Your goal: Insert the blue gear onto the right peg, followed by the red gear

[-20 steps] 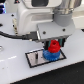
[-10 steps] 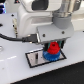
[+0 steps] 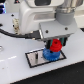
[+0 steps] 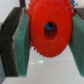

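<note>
In the exterior view the blue gear [image 3: 50, 54] sits on the black-framed pale plate [image 3: 34, 58], at its end toward the exterior view's right. The right peg is hidden under the gears. The red gear [image 3: 55, 46] is held just above the blue gear, between my gripper's [image 3: 55, 44] fingers. In the wrist view the red gear [image 4: 50, 31] fills the middle, clamped between two green pads [image 4: 21, 42], with blue showing through its centre hole. The gripper is shut on the red gear.
The plate lies on a white table [image 3: 15, 70]. The arm's white body [image 3: 42, 15] and black cables [image 3: 15, 34] hang over the area behind the plate.
The gripper with the red gear has moved up slightly away from the blue gear. The blue gear and plate have not moved.
</note>
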### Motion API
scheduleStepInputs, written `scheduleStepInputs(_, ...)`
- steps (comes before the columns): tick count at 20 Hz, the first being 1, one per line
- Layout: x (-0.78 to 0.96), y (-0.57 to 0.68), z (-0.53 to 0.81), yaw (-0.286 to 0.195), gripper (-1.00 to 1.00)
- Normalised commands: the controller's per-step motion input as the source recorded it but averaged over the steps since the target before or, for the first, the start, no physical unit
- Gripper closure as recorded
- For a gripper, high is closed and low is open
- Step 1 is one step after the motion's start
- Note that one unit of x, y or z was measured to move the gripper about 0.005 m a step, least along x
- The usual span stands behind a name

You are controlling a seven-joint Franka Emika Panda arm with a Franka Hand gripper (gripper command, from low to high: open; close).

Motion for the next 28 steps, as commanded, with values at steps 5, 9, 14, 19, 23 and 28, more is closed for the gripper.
scheduleStepInputs(5, 0.05, -0.05, -0.13, 0.000, 1.00)
scheduleStepInputs(9, 0.02, -0.01, -0.30, 0.000, 1.00)
scheduleStepInputs(14, 0.03, -0.01, -0.29, 0.000, 1.00)
scheduleStepInputs(19, -0.05, -0.03, 0.21, 0.000, 1.00)
scheduleStepInputs(23, -0.03, -0.04, 0.30, 0.000, 1.00)
scheduleStepInputs(28, 0.00, -0.02, -0.18, 0.000, 1.00)
